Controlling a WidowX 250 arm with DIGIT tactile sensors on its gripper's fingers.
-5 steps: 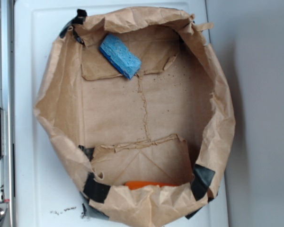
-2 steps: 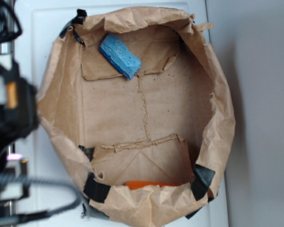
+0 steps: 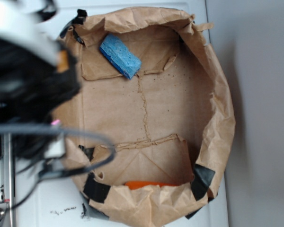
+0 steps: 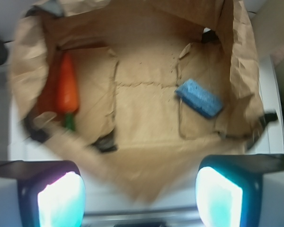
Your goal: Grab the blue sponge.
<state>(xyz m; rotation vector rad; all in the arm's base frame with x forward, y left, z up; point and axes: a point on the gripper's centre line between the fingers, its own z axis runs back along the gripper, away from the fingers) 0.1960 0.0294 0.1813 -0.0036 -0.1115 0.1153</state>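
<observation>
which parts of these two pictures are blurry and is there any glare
Exterior view: the arm at left is a dark out-of-focus smear, while the blue sponge and paper bag are sharp. Wrist view: everything is softly blurred, and the gripper pads glow overexposed.

You have one blue sponge to count, lying in one brown paper bag that is folded open into a tray on the one white desk. One orange carrot-shaped object lies in the bag too, ahead and left of your hand, with the sponge ahead and right. Your hand shows two fingers, spread wide apart with nothing between them.
</observation>
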